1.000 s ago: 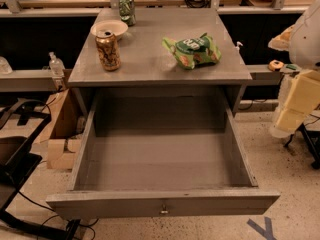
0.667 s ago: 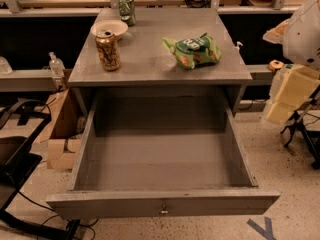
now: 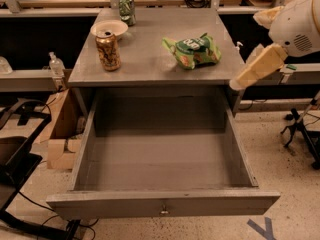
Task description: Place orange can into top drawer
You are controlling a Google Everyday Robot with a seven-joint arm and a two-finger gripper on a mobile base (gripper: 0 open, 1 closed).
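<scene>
The orange can (image 3: 108, 50) stands upright on the grey cabinet top (image 3: 150, 64), near its left side, just in front of a white bowl (image 3: 109, 28). The top drawer (image 3: 162, 203) is pulled fully out below the top, and nothing shows inside it. Its knob (image 3: 163, 211) sits at the centre of the front panel. My gripper (image 3: 256, 68) shows as a pale wedge at the right edge of the cabinet top, hanging from the white arm (image 3: 297, 21). It is far right of the can and holds nothing that I can see.
A green chip bag (image 3: 192, 50) lies on the right half of the top. A green can (image 3: 127, 9) stands at the back behind the bowl. A cardboard box (image 3: 59, 134) sits on the floor left, with black cables and a stand (image 3: 300, 129) on the right.
The arm and gripper have moved left, from beside the drawer's right side to the right edge of the cabinet top. The cans, bag and drawer have not moved.
</scene>
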